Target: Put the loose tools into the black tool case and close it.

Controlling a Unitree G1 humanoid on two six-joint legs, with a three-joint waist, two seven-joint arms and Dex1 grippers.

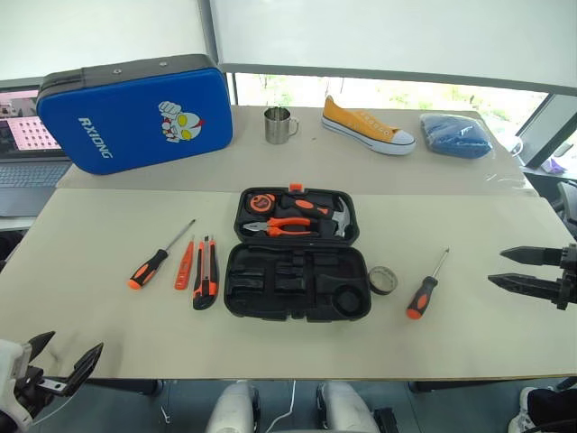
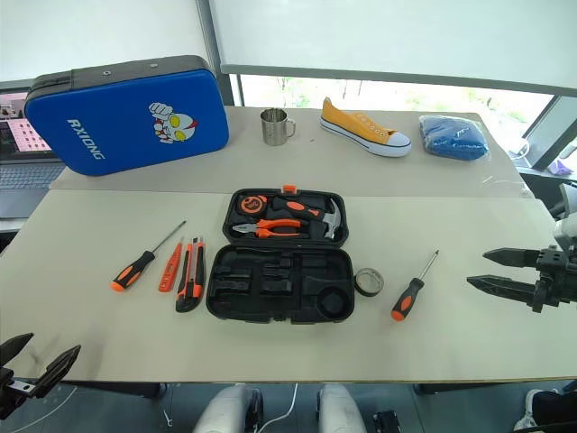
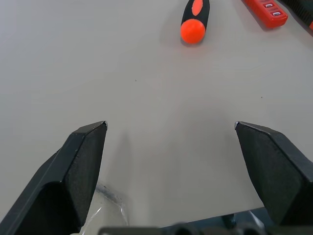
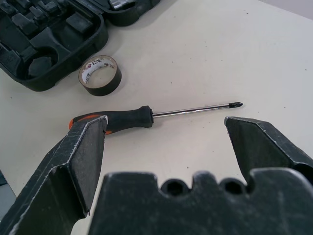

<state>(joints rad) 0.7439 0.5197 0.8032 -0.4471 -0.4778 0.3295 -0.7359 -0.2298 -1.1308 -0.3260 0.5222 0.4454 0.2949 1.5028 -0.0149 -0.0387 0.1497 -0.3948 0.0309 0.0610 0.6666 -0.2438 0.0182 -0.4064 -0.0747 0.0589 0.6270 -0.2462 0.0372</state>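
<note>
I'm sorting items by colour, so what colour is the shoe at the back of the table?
The shoe is yellow with a white sole, clearest in the left eye view.

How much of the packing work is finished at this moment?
Nothing is packed yet. The black tool case lies open. Two screwdrivers, the slim orange tool, the utility knife and the tape roll lie on the table. Both grippers are open and empty. All loading and closing remains.
</note>
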